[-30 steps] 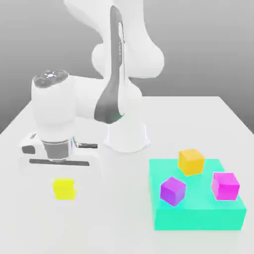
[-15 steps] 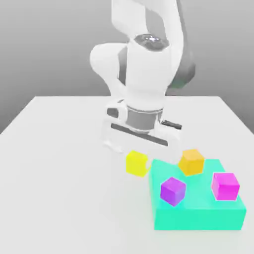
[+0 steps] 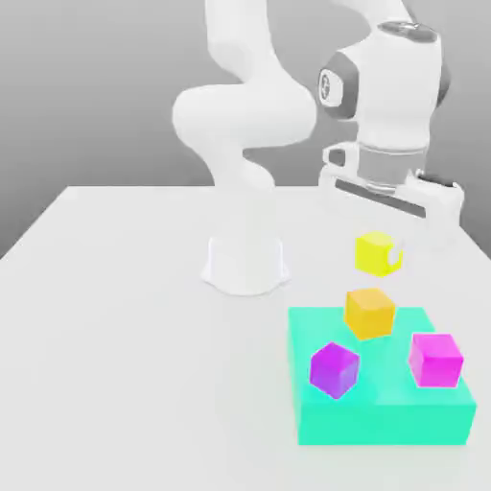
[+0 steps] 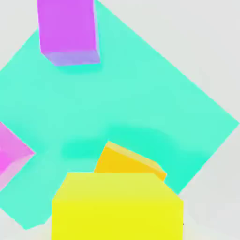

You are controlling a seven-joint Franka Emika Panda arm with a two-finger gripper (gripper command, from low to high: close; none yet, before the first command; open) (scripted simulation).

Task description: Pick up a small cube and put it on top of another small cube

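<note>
Hand (image 3: pixel 382 251) grips the yellow cube (image 3: pixel 376 253) in midair, just above the orange cube (image 3: pixel 369 312).

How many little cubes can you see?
4. The yellow cube hangs in the air under the gripper, above the orange cube. The orange cube, purple cube and pink cube sit on the teal block.

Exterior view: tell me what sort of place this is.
Most likely a simulated tabletop test scene, not a real room: a plain white table against a blank grey backdrop, a flat teal platform, and plain-faced coloured cubes such as the purple cube.
</note>
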